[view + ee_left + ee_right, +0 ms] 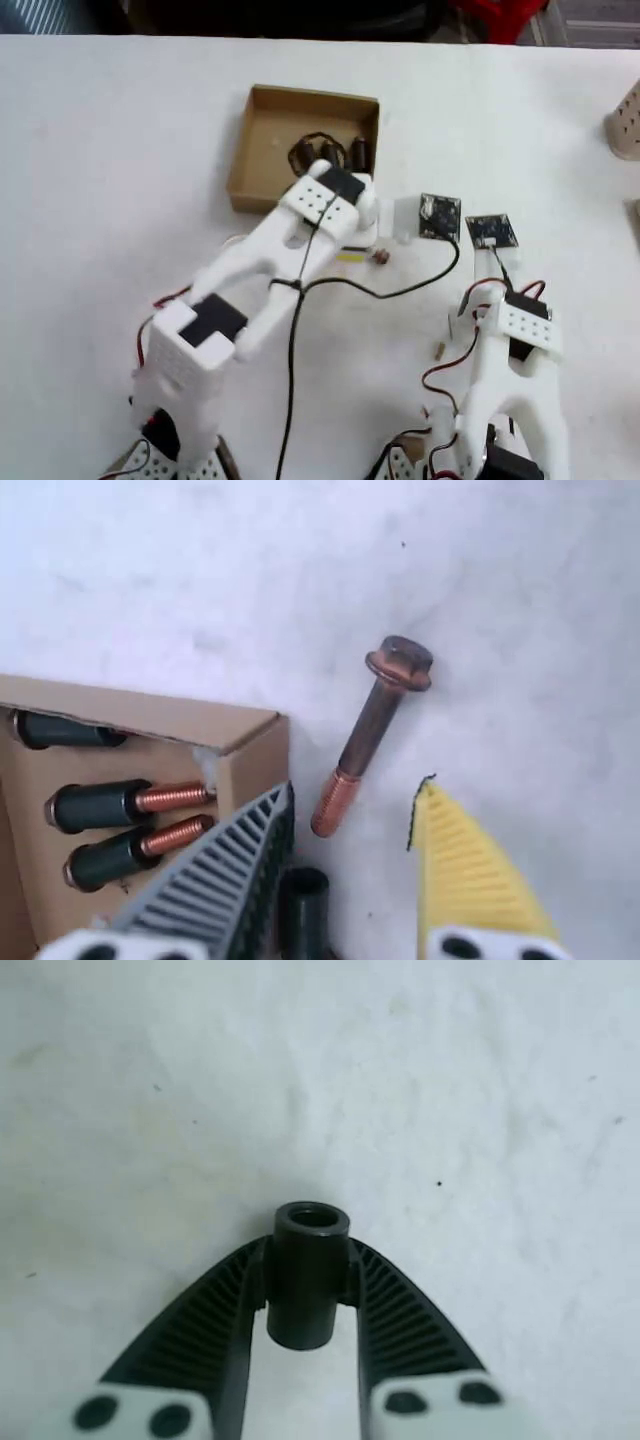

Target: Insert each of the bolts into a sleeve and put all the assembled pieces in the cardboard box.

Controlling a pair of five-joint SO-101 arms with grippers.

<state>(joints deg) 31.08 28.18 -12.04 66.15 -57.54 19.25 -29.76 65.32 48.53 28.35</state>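
Crowding bolt (372,735): cardboard box (150,712), perhaps sleeve (302,910)

Left hand (355,790) spread wide; right hand (307,1250) clamped.

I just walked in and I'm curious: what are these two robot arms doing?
The right gripper is clamped on a black sleeve. The left gripper is open beside the cardboard box, with a copper bolt lying on the table just ahead of it. At least two assembled pieces already lie in the box.
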